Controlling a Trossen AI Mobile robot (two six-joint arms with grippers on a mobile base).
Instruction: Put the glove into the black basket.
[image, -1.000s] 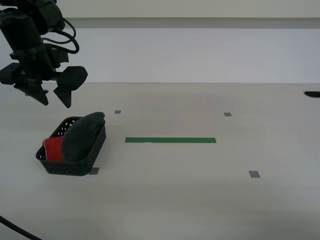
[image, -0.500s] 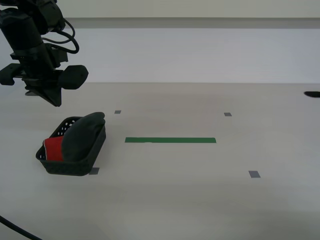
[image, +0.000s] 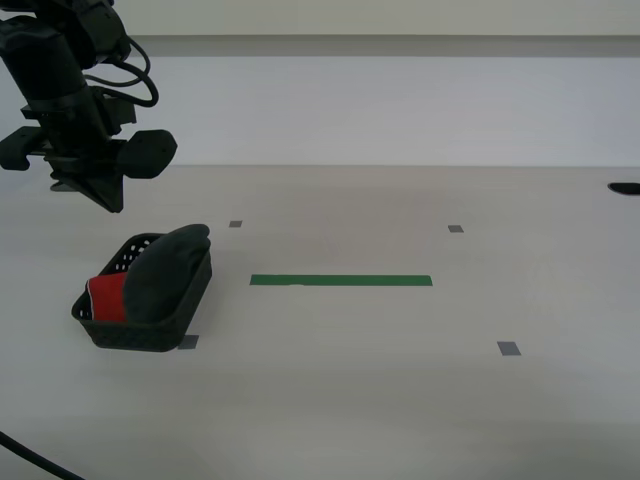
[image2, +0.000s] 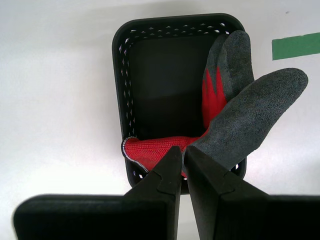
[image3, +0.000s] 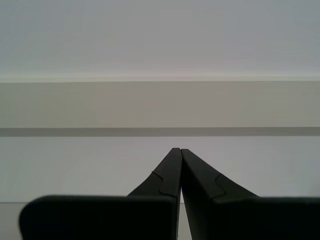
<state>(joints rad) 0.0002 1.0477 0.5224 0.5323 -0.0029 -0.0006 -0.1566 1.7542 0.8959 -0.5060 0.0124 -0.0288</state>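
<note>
The black basket (image: 110, 330) sits on the table at the exterior view's left. The glove (image: 160, 270) lies in it, red cuff inside and dark grey fingers draped over the rim on the side toward the green tape. In the second wrist view the glove (image2: 245, 120) and the basket (image2: 125, 75) lie right below. My second gripper (image: 108, 200) hovers above the basket; its jaws are shut and empty, as the second wrist view (image2: 182, 150) shows. My first gripper (image3: 180, 150) is shut, empty and faces a bare wall; it is out of the exterior view.
A green tape strip (image: 340, 281) lies on the table beside the basket. Small grey markers (image: 509, 348) dot the table. A dark object (image: 625, 188) sits at the exterior view's right edge. A black cable (image: 30, 462) crosses the near corner at the exterior view's left.
One second ago my second gripper was open above the basket; it has since shut and stayed in place. The glove and basket have not moved.
</note>
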